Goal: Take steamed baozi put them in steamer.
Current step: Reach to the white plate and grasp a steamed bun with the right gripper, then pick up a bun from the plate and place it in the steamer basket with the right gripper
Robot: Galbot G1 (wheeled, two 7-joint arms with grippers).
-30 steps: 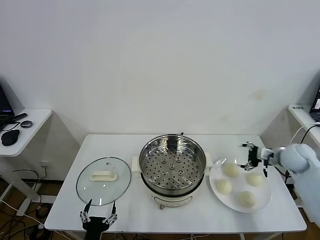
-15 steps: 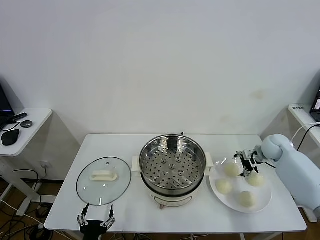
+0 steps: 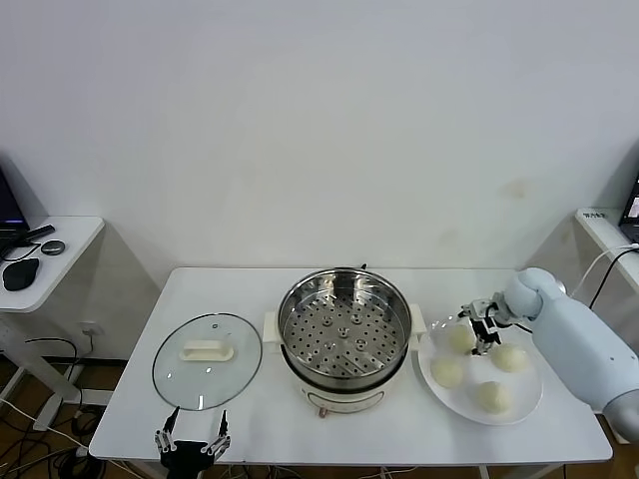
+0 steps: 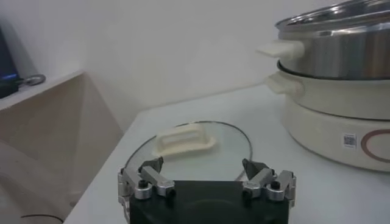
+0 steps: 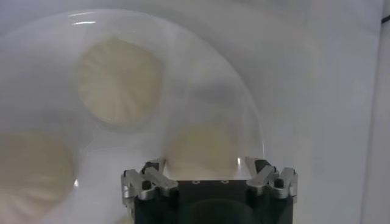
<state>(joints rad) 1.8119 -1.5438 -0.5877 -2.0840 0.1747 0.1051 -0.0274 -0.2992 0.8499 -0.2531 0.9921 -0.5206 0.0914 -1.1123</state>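
Several cream-white baozi lie on a white plate (image 3: 527, 384) at the table's right. My right gripper (image 3: 479, 324) is open and hovers low over the baozi (image 3: 461, 337) nearest the steamer (image 3: 344, 334). In the right wrist view that baozi (image 5: 204, 146) sits just past my right gripper (image 5: 209, 170), between its spread fingertips. Two more baozi (image 5: 119, 82) (image 5: 30, 173) show on the plate (image 5: 183, 36). The steel steamer's perforated tray is bare. My left gripper (image 3: 193, 442) waits open at the table's front edge, empty (image 4: 207, 173).
A round glass lid (image 3: 207, 359) with a white handle lies flat left of the steamer, just beyond the left gripper, and shows as the lid (image 4: 189, 146) in the left wrist view. A side desk (image 3: 40, 249) stands far left of the white table (image 3: 250, 294).
My right gripper has come down low over the baozi nearest the steamer. The left gripper sank slightly at the table's front edge.
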